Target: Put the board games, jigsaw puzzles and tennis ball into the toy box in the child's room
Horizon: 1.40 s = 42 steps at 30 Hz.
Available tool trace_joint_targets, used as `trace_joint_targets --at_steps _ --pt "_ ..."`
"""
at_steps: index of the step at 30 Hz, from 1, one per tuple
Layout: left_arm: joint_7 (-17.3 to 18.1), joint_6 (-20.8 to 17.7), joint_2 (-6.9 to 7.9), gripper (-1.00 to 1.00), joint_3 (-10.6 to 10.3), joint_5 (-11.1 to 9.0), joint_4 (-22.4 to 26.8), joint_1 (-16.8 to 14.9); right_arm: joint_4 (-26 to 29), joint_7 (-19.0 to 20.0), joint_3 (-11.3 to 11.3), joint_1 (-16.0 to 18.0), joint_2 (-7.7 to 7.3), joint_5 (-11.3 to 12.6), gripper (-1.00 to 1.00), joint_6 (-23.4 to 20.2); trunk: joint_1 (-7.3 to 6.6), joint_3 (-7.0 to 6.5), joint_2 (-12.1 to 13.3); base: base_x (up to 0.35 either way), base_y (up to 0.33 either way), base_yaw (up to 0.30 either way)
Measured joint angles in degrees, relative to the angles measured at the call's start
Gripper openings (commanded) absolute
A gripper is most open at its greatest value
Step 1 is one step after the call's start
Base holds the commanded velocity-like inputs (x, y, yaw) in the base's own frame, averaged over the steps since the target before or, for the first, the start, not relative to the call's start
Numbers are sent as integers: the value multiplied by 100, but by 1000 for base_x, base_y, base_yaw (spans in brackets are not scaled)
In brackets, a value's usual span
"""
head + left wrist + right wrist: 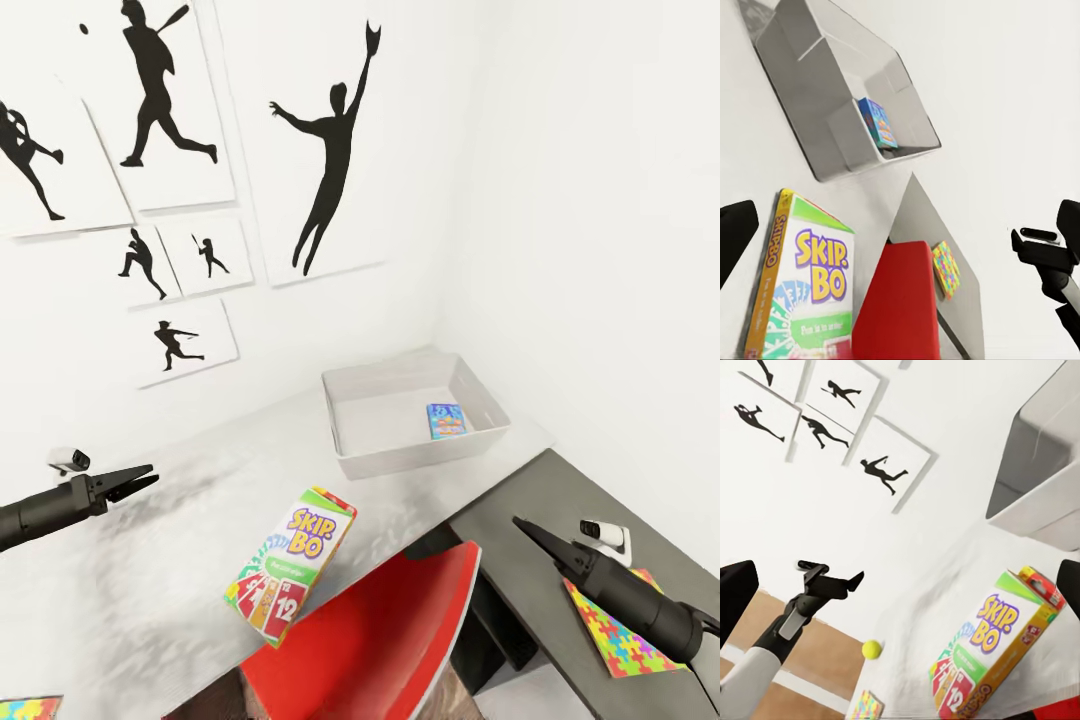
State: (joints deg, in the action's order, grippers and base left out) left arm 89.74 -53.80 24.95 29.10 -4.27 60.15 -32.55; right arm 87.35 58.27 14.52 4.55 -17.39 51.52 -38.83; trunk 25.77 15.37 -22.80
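The Skip-Bo game sits tilted at the table's near edge, gripped by neither the left gripper nor the right gripper, both with fingers apart. Recommend opening wide, clamping its thin edges, then carrying it to the toy box beyond.

Toy box was seen at upper left, small blue board game standing inside against its wall. Skip-Bo box was seen at lower left on the pale table, tilted. Red chair was seen at bottom center; jigsaw puzzle lay just beside it on the dark grey top. Right gripper was seen at right edge, jaw state unclear.
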Motion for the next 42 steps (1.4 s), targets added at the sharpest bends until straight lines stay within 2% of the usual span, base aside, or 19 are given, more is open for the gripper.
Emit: trace_joint_targets --at_steps 8,22,42 --pt "0 0 8 100 -1 -4 9 1 2 8 6 -9 1 -1 100 3 -2 -48 -1 -131 -136 0" --pt "0 0 10 100 -2 -4 19 4 2 46 6 -11 27 -7 100 234 -3 -180 -1 -5 -87 0" --pt "0 0 9 100 -2 -3 22 1 2 61 6 -11 27 -18 100 257 -3 -371 -1 0 -72 0"
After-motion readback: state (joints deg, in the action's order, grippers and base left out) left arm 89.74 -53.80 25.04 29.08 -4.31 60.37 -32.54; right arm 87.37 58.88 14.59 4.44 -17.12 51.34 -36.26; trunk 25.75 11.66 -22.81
